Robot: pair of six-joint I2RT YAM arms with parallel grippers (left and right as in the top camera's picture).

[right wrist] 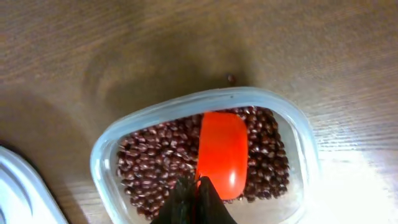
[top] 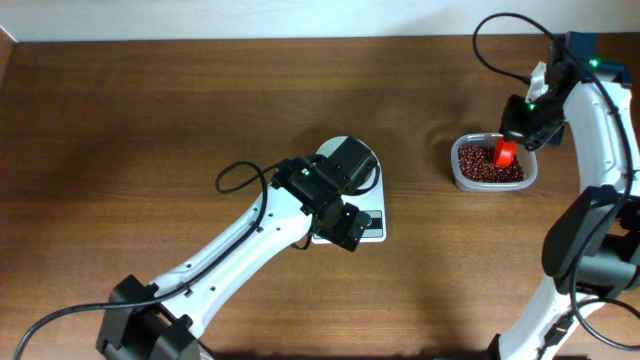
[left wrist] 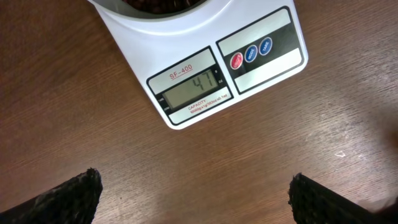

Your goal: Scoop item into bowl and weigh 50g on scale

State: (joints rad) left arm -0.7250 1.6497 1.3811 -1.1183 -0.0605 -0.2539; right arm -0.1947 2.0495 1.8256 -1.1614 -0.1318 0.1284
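Note:
The white scale (left wrist: 205,68) reads 47 on its display; it also shows in the overhead view (top: 372,226), mostly under my left arm. The white bowl (top: 372,165) sits on the scale, and its rim (left wrist: 155,7) holds beans at the top of the left wrist view. My left gripper (left wrist: 194,196) is open and empty over bare table in front of the scale. The beans (right wrist: 155,162) fill a clear container (right wrist: 102,155) at the right (top: 490,165). My right gripper (right wrist: 196,193) is shut on the orange-red scoop (right wrist: 222,152), bowl side down over the beans.
One loose bean (right wrist: 231,78) lies on the table just beyond the container. The white bowl's edge (right wrist: 18,193) lies at the lower left of the right wrist view. Black cables run by both arms.

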